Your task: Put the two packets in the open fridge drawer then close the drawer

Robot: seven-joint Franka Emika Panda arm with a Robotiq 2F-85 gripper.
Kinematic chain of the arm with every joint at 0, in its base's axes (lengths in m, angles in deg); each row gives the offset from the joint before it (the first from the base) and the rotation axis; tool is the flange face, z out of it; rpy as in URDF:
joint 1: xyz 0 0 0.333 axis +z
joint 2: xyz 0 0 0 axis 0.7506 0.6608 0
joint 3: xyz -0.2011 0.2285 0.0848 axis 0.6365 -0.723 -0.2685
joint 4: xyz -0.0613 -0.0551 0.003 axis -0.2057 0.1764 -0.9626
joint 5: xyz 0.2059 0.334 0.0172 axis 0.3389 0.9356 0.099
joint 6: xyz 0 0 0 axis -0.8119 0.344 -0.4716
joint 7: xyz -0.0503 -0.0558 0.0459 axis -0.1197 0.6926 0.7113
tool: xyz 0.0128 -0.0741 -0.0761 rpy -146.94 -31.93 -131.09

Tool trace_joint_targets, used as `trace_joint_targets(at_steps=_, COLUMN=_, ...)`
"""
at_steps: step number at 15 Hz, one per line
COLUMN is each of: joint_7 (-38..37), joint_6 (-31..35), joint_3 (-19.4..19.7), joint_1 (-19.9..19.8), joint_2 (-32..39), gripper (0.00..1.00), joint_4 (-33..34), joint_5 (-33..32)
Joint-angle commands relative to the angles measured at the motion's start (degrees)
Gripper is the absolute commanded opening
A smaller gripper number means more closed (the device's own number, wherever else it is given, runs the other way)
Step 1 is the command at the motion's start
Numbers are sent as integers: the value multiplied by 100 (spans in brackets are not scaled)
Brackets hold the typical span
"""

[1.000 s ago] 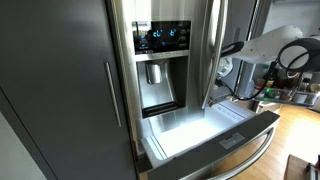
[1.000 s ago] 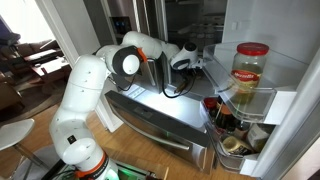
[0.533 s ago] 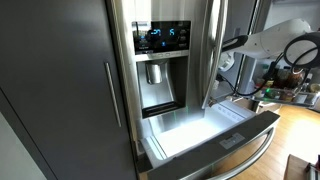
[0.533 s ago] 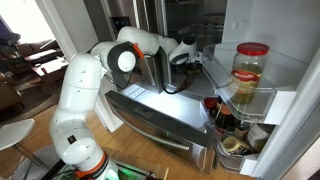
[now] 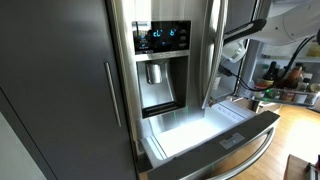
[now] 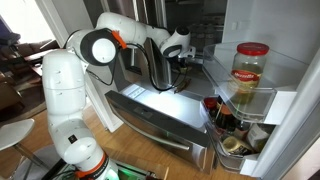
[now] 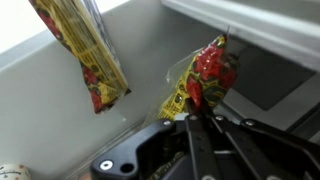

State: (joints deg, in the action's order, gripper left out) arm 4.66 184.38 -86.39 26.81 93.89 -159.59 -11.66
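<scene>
One packet (image 7: 205, 78), red and yellow, is pinched at its lower end by the tool (image 7: 197, 116), whose fingers are pressed together on it. The second packet (image 7: 88, 50) lies apart from it against a pale surface. The fridge drawer (image 5: 200, 128) stands open well below the arm. This looks like the transfer of the first packet: next, bring it down over the drawer's white inside and let go

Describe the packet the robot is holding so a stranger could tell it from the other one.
Start at the pulled-out fridge drawer with its bright white inside; the arm reaches in above it. In the wrist view, the end effector is shut on a crumpled yellow-and-red packet. The other packet, flatter and longer, sits up-left, untouched.
</scene>
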Motion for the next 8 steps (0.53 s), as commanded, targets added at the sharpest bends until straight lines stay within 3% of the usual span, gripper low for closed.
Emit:
trace_joint_targets(at_steps=1, joint_7=-408, joint_6=-594, joint_3=463, joint_1=275, joint_2=-1111, gripper=1, joint_4=-1202, joint_5=-558)
trace_joint_targets(at_steps=8, joint_7=-1512, joint_6=-1384, joint_3=1042, joint_1=479, joint_2=-2182, gripper=1, joint_4=-2237, joint_5=-2176)
